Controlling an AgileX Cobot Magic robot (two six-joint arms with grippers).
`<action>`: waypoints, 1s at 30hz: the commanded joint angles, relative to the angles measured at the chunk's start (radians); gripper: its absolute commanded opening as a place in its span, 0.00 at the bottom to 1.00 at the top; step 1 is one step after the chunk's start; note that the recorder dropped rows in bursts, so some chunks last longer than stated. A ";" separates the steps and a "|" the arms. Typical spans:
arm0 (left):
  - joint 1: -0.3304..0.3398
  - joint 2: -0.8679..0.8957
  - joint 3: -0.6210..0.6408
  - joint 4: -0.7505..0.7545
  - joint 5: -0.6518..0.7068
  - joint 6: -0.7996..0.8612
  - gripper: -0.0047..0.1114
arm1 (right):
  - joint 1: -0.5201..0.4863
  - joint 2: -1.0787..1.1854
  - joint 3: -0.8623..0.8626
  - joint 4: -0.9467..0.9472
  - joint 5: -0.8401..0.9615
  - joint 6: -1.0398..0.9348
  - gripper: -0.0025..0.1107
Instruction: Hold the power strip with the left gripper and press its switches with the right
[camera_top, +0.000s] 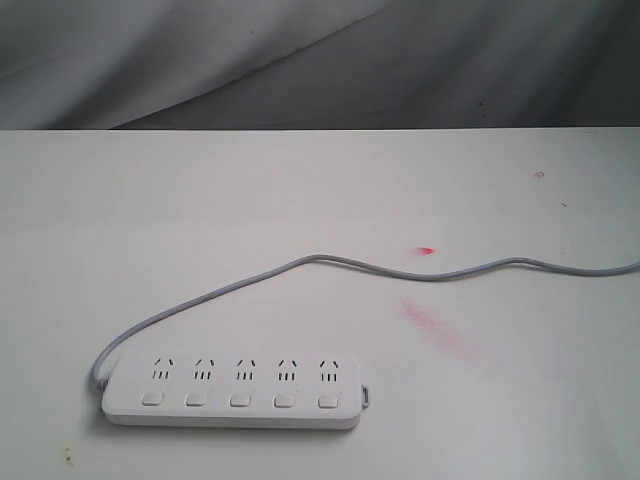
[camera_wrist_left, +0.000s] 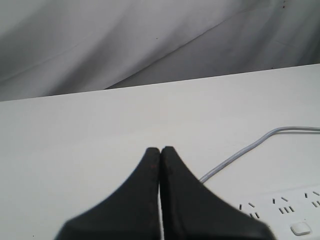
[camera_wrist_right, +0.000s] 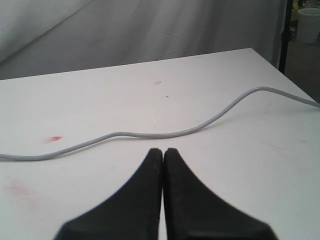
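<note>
The white power strip (camera_top: 232, 392) lies flat near the table's front edge, left of centre, its five switches (camera_top: 239, 400) in a row below the sockets. Its grey cord (camera_top: 330, 262) loops back from the left end and runs off to the right. Neither arm shows in the exterior view. In the left wrist view my left gripper (camera_wrist_left: 160, 149) is shut and empty, above bare table, with one end of the power strip (camera_wrist_left: 290, 206) and the cord (camera_wrist_left: 240, 154) off to one side. My right gripper (camera_wrist_right: 162, 150) is shut and empty, short of the cord (camera_wrist_right: 150, 134).
The white table (camera_top: 200, 220) carries a small red mark (camera_top: 427, 250) and a pink smear (camera_top: 436, 326) right of centre. A grey cloth backdrop (camera_top: 320, 60) hangs behind the far edge. A white bucket (camera_wrist_right: 308, 25) stands beyond the table's corner in the right wrist view.
</note>
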 joint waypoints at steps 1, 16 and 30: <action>-0.005 -0.003 0.005 -0.001 -0.007 0.001 0.05 | -0.005 -0.006 0.003 -0.004 -0.006 -0.005 0.02; -0.005 -0.003 -0.005 -0.164 -0.007 0.057 0.05 | -0.005 -0.006 0.003 -0.004 -0.006 -0.005 0.02; -0.005 0.214 -0.378 -0.163 0.040 0.105 0.05 | -0.005 -0.006 0.003 -0.004 -0.006 -0.005 0.02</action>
